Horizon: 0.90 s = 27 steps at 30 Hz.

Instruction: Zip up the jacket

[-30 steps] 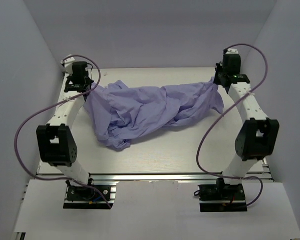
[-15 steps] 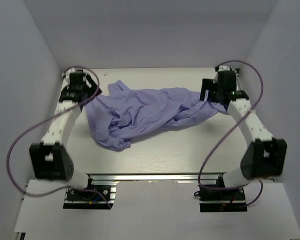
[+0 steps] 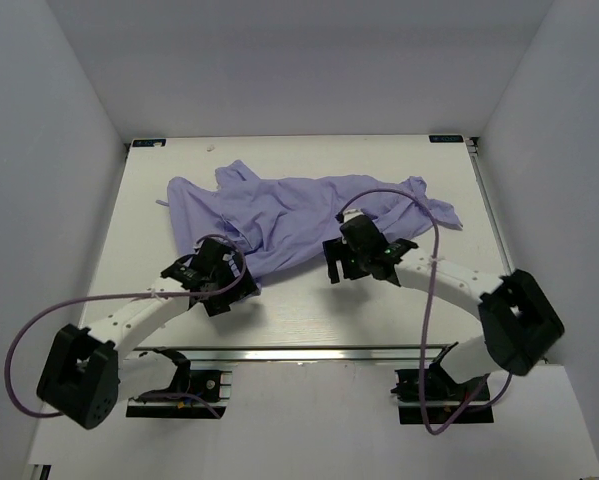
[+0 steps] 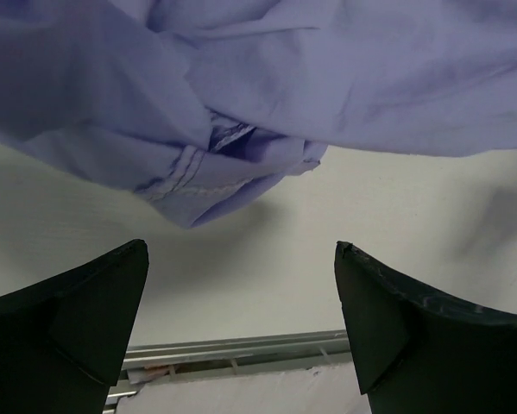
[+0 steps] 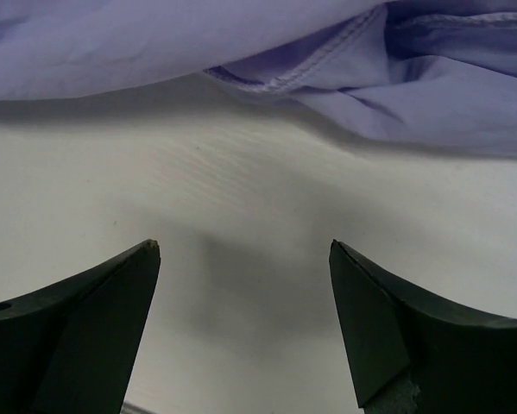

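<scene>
My left gripper (image 4: 241, 254) and right gripper (image 5: 243, 250) both gape wide, holding nothing, low at the near edge of the jacket (image 3: 299, 215). It lies crumpled across the white table (image 3: 309, 315), with pale walls (image 3: 299, 70) around.

The jacket (image 3: 299, 212) lies crumpled across the far half of the white table (image 3: 279, 315), a thin lavender-purple heap stretched from left to right, much wider than it is deep. The cloth is all folds and ridges, so I cannot tell front from back, nor whether the zipper is done up. One part trails out toward the far right. Another bunches toward the near left, where a doubled stitched edge (image 4: 185, 168) curls close to the tabletop. In the right wrist view a seamed hem (image 5: 327, 56) borders the bare table surface.
</scene>
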Motion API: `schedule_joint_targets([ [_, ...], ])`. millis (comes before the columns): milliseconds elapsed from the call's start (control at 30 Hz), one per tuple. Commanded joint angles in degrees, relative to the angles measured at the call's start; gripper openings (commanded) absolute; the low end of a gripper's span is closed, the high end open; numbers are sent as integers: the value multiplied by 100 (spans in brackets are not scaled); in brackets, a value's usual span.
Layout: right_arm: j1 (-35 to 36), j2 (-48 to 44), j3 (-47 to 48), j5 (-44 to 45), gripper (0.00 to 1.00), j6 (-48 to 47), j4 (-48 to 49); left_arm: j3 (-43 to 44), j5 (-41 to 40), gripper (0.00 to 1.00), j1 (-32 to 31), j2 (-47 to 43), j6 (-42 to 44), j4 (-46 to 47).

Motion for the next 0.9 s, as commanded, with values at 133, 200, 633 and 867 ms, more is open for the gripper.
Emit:
schedule_joint_targets([
  [133,111,1390,606,749,83,130,1138,157,-630,98,-217,757,-373,839],
  [200,111,1664,843,961,84,112,1323,341,-947,98,-217,1116,-391,901],
  [633,32,2842,1820,1594,40,323,1851,1256,-1729,0,-209,1743,-136,472],
  [867,-73,2203,1436,1823,0,289,2141,1475,-2160,0,-217,67,119,85],
])
